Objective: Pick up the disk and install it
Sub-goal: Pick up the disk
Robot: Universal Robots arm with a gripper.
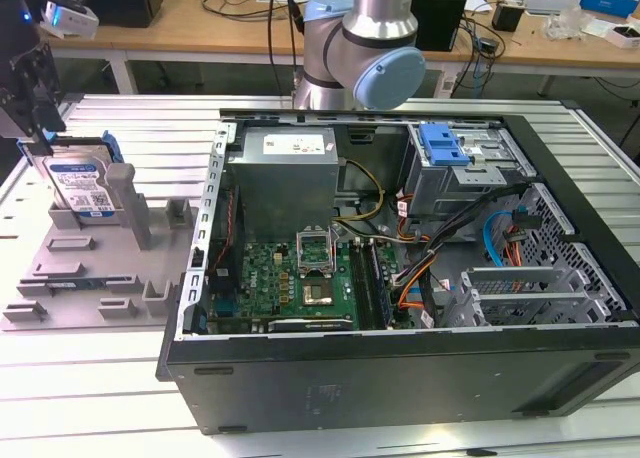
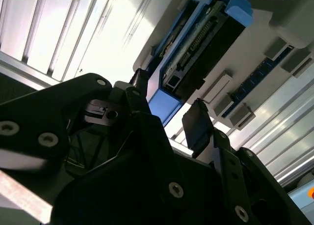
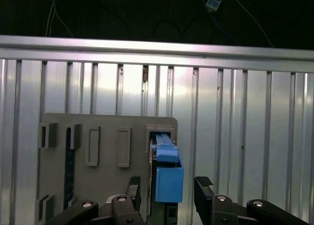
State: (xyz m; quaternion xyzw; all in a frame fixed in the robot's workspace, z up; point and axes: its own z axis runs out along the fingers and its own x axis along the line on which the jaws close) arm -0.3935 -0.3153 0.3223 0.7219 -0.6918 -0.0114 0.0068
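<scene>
The disk (image 1: 80, 186) stands on edge in a grey holder (image 1: 95, 268) at the exterior view's left, its silver face and white-and-blue label framed by a blue bracket. My gripper (image 1: 38, 138) hangs just above the disk's upper end. In both wrist views the blue bracket end of the disk (image 3: 169, 183) (image 2: 196, 43) lies between my two black fingers (image 3: 203, 186) (image 2: 197, 124). A gap shows on each side, so the gripper (image 3: 168, 188) (image 2: 169, 107) is open and touches nothing.
An open computer case (image 1: 400, 368) lies at the exterior view's right, with a grey power-supply box (image 1: 285, 173), a green motherboard (image 1: 300, 278), cables and a drive bay with a blue latch (image 1: 445, 143). The ribbed aluminium table (image 1: 120, 378) carries everything. A cluttered wooden bench (image 1: 200, 23) stands behind.
</scene>
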